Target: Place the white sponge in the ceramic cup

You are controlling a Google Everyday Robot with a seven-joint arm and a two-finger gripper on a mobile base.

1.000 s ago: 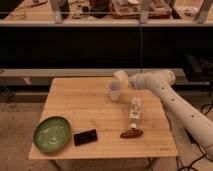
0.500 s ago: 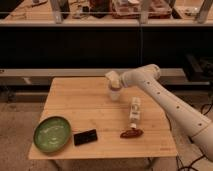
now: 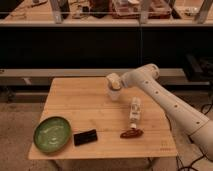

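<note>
Wooden bench: light planked top, seen from its near side; it carries every loose item listed below.
Arm: white, enters from the right edge and near corner, reaches left and far across the bench.
Gripper: at the arm's end, pointing down over the far centre of the bench, directly above the ceramic cup.
Jaws: state cannot be told; the wrist housing and the cup merge at that spot.
Ceramic cup: small whitish round shape, on or just above the bench at the far centre, right under the gripper; whether it touches the gripper cannot be told.
White sponge: not separately visible; its place cannot be told from this view.
White tube: long and narrow, with a label, lying lengthwise near-to-far, just right of and nearer than the cup.
Brown object: small, irregular, lying just nearer than the tube's near end.
Black object: flat, rectangular, lying near the near edge, left of the brown object.
Green bowl: wide, round, upright at the near left corner, just beside the black object.
Background: dark shelving behind the bench, with cluttered items on its top level.
</note>
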